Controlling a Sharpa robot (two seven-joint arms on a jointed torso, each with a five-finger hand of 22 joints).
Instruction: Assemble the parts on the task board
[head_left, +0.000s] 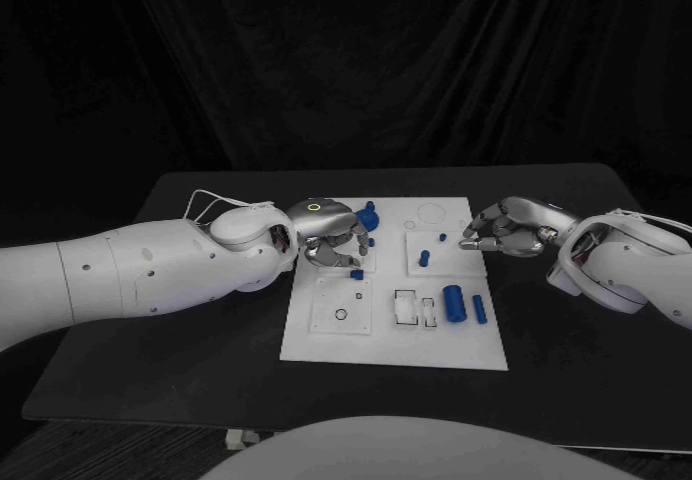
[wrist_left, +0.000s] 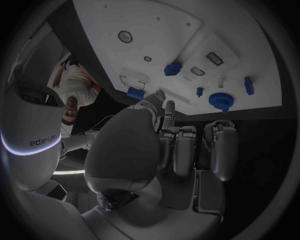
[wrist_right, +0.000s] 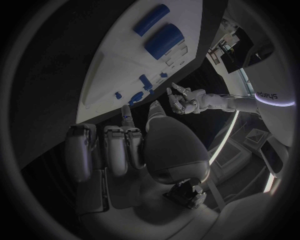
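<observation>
White board (head_left: 397, 340) lies in the middle of the black worktop (head_left: 173, 370), and assembly looks only partly done. Two blue cylinders (head_left: 453, 303) lie loose on their sides at the board's near right. A slot (head_left: 407, 306) just left of them and a ring hole (head_left: 340, 314) further left appear unfilled, as does the round recess (head_left: 430, 212) at the far edge. Several small blue pieces (head_left: 424, 258) appear to stand in the far half of the board, among them a round-based knob (wrist_left: 220, 101) and a square block (wrist_left: 172, 68).

Left hand (head_left: 329, 237) hovers over the board's far left; its fingers (wrist_left: 187, 150) are curled in and appear to grip nothing. Right hand (head_left: 508, 230) sits at the board's far right edge, fingers (wrist_right: 115, 150) likewise curled; it appears to hold nothing.
</observation>
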